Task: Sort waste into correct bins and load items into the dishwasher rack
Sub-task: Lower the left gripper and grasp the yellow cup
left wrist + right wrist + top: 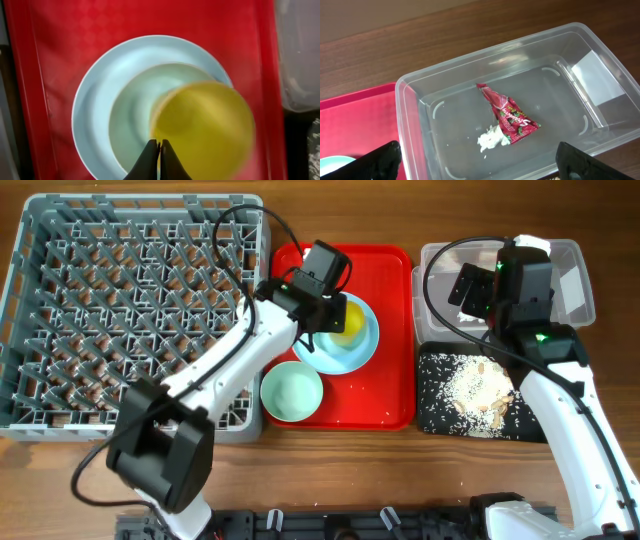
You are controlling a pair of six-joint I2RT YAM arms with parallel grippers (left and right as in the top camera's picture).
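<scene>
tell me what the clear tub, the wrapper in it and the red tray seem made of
Clear tub: probably glossy transparent plastic; the wood table shows through its walls. Wrapper: thin shiny film, plastic or foil-lined, judging by sharp creases and glints. Red tray: seemingly rigid plastic, semi-gloss, with a faint embossed pattern.

The left arm [230,370] stretched from its base at the near edge diagonally up and to the right, its wrist bent so that the left hand [159,146] pointed steeply down. Its two dark fingers were pinched together (only a hairline slit showed between them) above the rim of the yellow cup [205,130]. The right arm [560,380] rose from the near right corner. The right hand [477,152] hung tilted downward, fingers spread wide, holding nothing.
</scene>
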